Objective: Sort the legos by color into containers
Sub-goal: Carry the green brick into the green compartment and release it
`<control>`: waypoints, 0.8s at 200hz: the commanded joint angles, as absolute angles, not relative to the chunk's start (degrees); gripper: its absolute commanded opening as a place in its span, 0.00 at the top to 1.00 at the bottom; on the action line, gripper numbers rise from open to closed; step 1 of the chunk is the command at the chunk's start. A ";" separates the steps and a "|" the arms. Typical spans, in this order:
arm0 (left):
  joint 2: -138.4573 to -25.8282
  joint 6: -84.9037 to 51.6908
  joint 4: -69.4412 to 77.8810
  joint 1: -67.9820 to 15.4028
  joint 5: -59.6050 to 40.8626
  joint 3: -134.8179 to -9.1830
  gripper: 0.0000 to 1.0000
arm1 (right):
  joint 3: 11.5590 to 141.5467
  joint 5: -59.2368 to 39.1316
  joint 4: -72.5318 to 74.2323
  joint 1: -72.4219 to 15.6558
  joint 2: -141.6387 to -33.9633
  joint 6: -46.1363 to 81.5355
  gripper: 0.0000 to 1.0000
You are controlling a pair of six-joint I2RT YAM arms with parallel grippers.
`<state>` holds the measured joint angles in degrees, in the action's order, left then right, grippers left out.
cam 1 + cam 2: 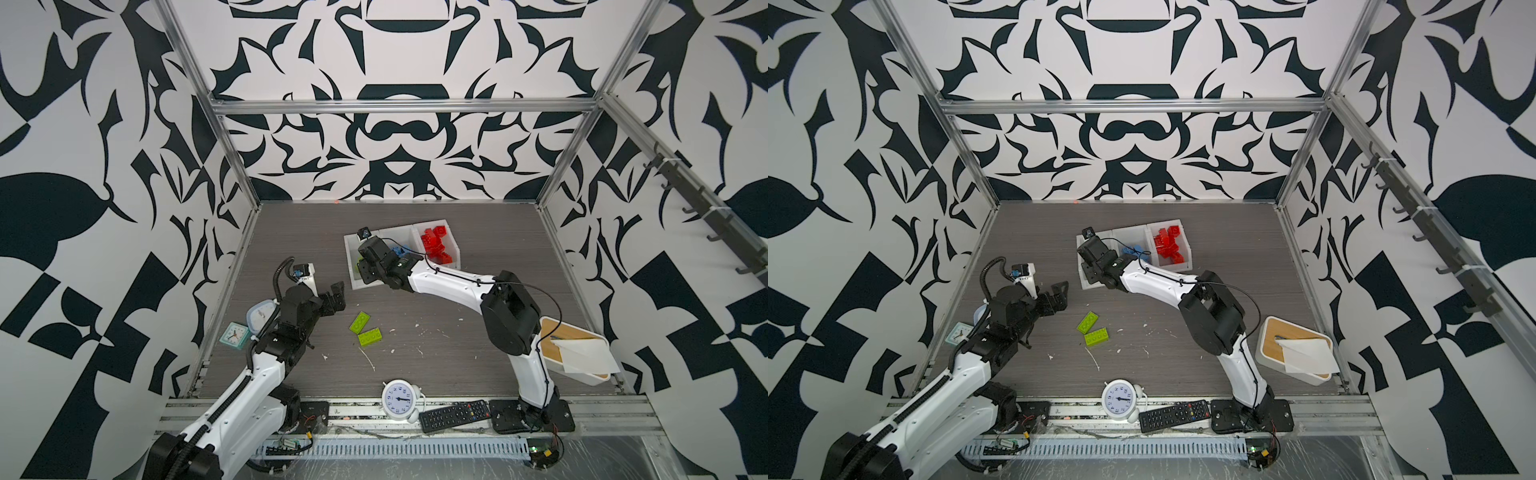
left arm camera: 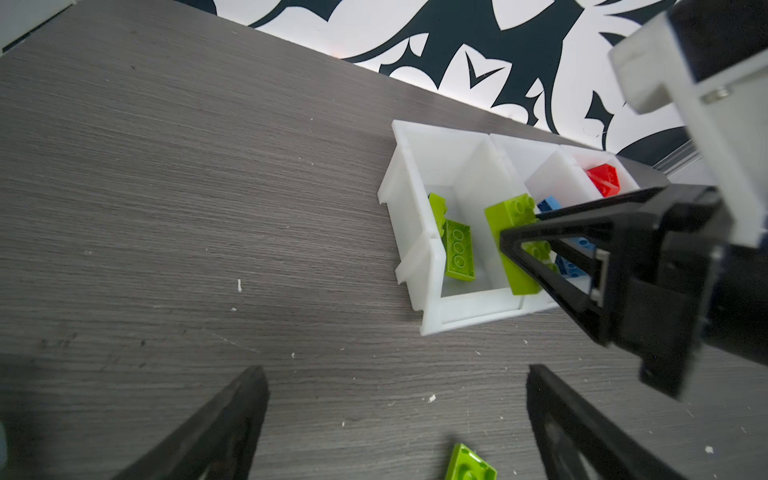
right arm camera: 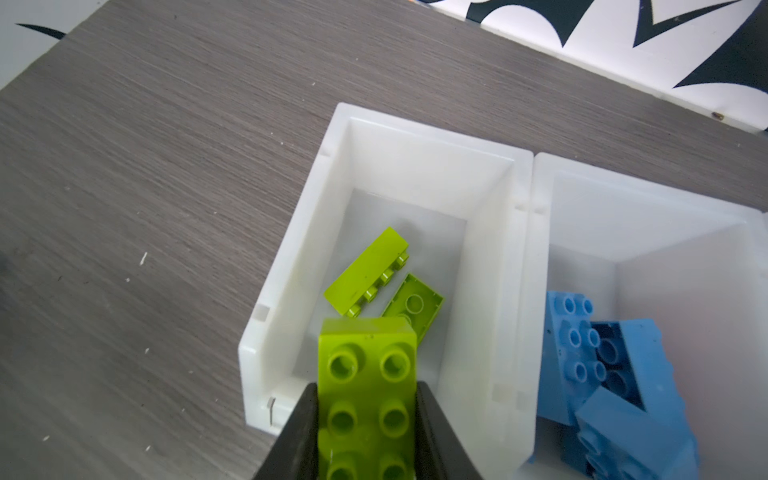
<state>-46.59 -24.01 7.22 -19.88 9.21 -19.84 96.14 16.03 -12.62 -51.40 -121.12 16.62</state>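
Three joined white containers (image 1: 349,262) stand at mid-table. My right gripper (image 3: 366,395) is shut on a lime green lego (image 3: 368,365), held studs-up over the near end of the left container (image 3: 415,129). That container holds two green legos (image 3: 368,274). Blue legos (image 3: 602,365) fill the middle one and red legos (image 1: 436,249) the right one. Two more green legos (image 1: 360,322) (image 1: 370,336) lie on the table in both top views. My left gripper (image 1: 338,295) hangs open and holds nothing, left of the containers and above the loose pair.
A white alarm clock (image 1: 399,401) and a black remote (image 1: 453,414) sit at the front edge. A white bin with a wooden lid (image 1: 573,345) is at the right. A round lidded tub (image 1: 259,313) and a small teal clock (image 1: 234,334) are at the left.
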 commanded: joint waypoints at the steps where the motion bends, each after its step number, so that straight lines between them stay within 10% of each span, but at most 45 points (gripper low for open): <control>1: -44.75 -24.61 8.62 -19.64 9.99 -18.75 0.00 | 100.18 18.39 -8.92 -50.98 -121.27 17.33 0.72; 102: -45.09 -24.68 8.47 -19.69 9.71 -18.94 0.00 | 101.85 18.33 -8.47 -48.69 -125.36 17.68 0.65; 160: -44.47 -24.62 8.17 -19.69 9.88 -18.94 0.00 | 104.10 16.70 -11.66 -48.16 -127.03 17.57 0.37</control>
<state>-45.10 -24.18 7.73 -19.88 9.23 -19.22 102.06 16.75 -10.63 -48.29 -128.70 17.30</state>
